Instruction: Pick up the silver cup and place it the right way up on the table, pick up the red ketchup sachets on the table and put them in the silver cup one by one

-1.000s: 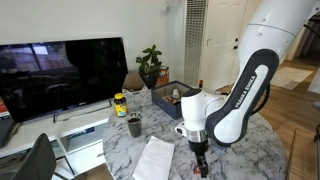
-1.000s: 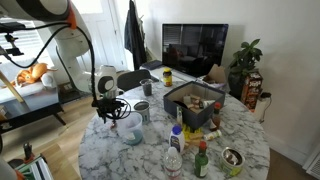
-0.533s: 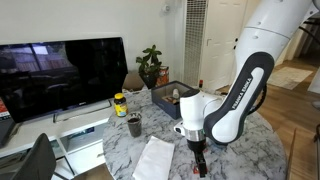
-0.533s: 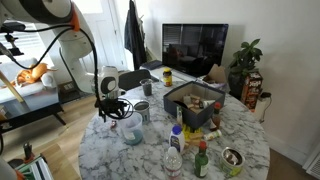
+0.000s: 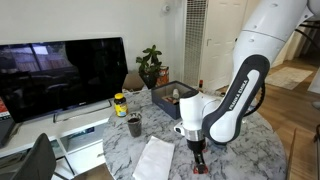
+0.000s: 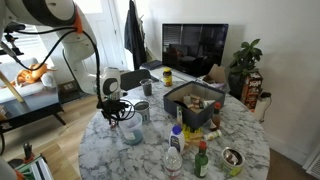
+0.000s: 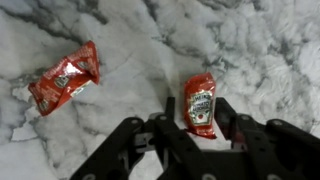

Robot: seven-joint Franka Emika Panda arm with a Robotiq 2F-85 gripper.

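The end effector [image 7: 200,120] hangs released, its fingers spread either side of a small flat red ketchup sachet [image 7: 201,103] lying on the white, grey-veined marble worktop [image 7: 260,50]. A second, crumpled red sachet [image 7: 65,78] lies well apart from it. I'd judge the packet light, soft and slick, liable to slide or buckle, so best pinched across its narrow sides, low against the stone. Since a second ago the arm [image 5: 235,95] has only leaned slightly.
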